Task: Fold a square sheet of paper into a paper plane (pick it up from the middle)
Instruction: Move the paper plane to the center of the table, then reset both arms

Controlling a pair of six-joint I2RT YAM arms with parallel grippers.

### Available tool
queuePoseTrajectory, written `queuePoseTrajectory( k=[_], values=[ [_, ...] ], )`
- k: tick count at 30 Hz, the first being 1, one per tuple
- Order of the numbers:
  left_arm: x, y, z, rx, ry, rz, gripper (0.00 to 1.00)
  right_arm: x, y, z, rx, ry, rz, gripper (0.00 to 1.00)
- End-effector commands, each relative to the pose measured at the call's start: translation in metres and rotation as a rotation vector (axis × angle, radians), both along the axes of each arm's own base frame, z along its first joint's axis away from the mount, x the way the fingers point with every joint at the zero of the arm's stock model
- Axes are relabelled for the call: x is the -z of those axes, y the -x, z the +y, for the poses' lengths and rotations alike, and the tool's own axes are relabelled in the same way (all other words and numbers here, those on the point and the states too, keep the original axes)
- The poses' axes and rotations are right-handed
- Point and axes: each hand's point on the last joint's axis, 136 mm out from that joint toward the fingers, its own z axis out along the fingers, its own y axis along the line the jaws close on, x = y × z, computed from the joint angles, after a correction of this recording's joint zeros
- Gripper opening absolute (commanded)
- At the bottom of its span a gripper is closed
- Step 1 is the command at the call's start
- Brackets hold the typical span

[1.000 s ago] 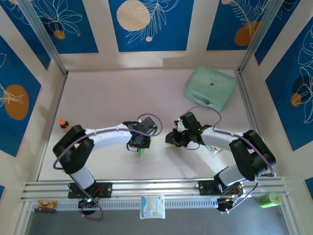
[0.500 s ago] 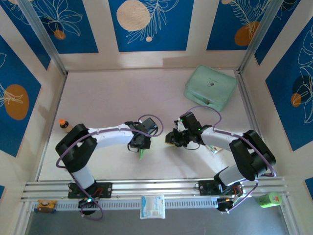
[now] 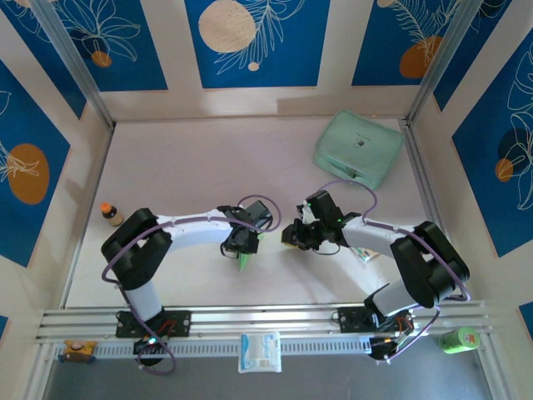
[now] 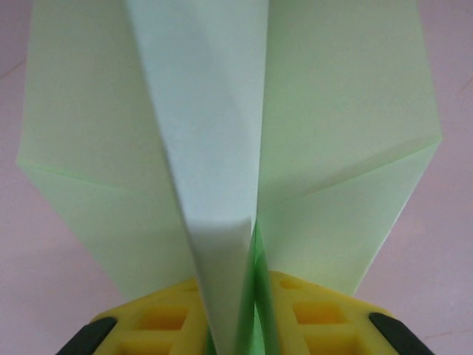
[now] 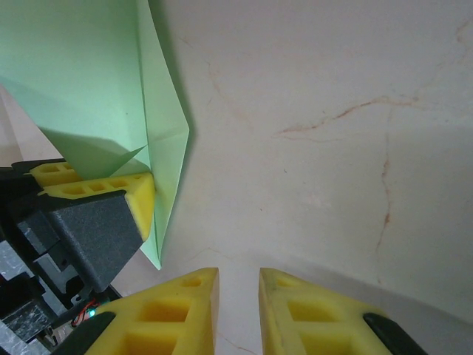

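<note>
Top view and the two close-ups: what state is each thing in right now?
paper plane: folded, creased down the middle, one end between the left gripper's fingers.
left gripper: slightly open and opening, around the paper plane's fold.
right gripper: slightly open, empty, apart from the paper plane.
green case: lid shut, lying flat.
small bottle: upright, orange cap on.

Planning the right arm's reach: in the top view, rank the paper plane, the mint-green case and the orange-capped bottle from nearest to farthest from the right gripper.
1. paper plane, just left of the right gripper.
2. mint-green case, far right corner.
3. orange-capped bottle, left edge.
</note>
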Motion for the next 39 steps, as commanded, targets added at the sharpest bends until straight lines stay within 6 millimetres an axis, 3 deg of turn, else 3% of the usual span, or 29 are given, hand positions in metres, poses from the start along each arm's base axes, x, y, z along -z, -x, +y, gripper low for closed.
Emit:
queuePoseTrajectory(
  k=[1,6,8,17,27,35,39],
  values=[
    [0.017,0.011,0.009,-0.025,-0.061,0.051,0.24,-0.009,-0.001,0.001,0.0,-0.01,-0.013,0.22],
    [0.018,0.01,0.005,-0.043,-0.045,0.05,0.33,-0.011,0.0,-0.004,0.011,-0.009,-0.018,0.22],
    [0.018,0.009,0.004,-0.052,-0.039,0.047,0.4,-0.011,0.0,-0.005,0.017,-0.006,-0.02,0.22],
    [0.012,0.005,-0.001,-0.084,-0.026,0.036,0.42,-0.016,-0.001,-0.015,0.045,0.0,-0.039,0.22],
    [-0.031,-0.007,-0.017,-0.116,0.063,-0.034,0.45,-0.035,-0.007,-0.027,0.069,0.031,-0.109,0.23],
    [-0.063,-0.011,-0.013,-0.159,0.112,-0.091,0.5,-0.052,-0.017,-0.046,0.113,0.059,-0.169,0.23],
    [-0.089,-0.017,-0.005,-0.156,0.129,-0.173,0.52,-0.072,-0.027,-0.063,0.157,0.102,-0.25,0.24]
  ],
)
